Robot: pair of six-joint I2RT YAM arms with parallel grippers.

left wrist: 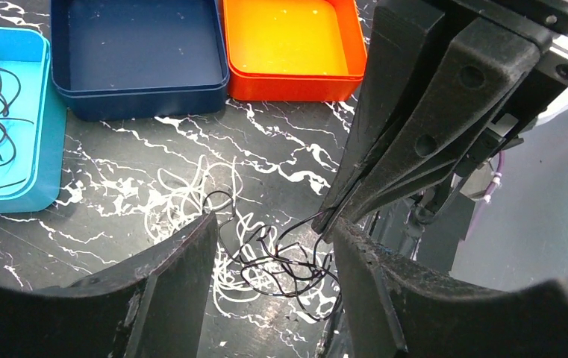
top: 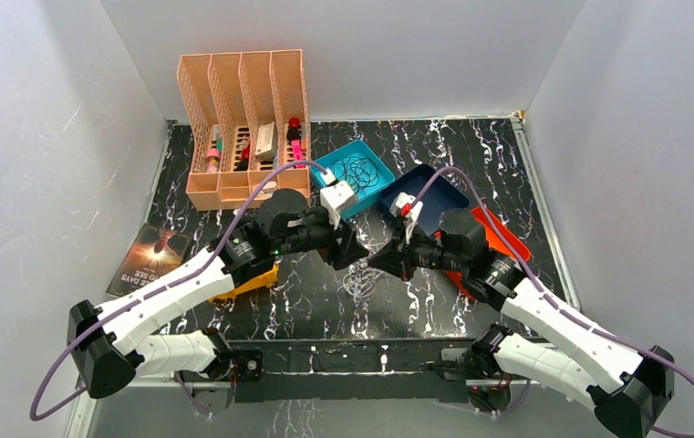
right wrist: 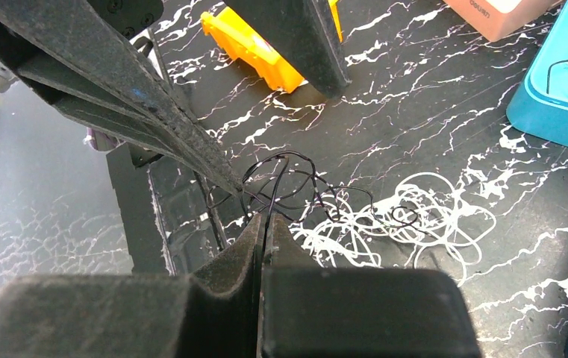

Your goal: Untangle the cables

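Observation:
A tangle of thin cables [top: 358, 283] lies on the black marbled table between my two grippers. In the left wrist view, black cable loops [left wrist: 288, 261] are lifted a little above white cable loops [left wrist: 183, 198] that lie flat. My right gripper [right wrist: 266, 222] is shut on a strand of the black cable [right wrist: 288, 186], with the white cables [right wrist: 422, 216] below it. My left gripper [left wrist: 275, 224] is open, its fingers either side of the black loops without gripping them. In the top view the left gripper [top: 350, 248] and right gripper [top: 381, 260] nearly meet.
A teal tray [top: 388, 178] holding more black cables stands behind the grippers, with an empty navy tray [top: 429, 196] and an orange tray [top: 512, 242] to its right. A peach organiser [top: 243, 128] stands at the back left. A yellow object [top: 247, 285] lies under the left arm.

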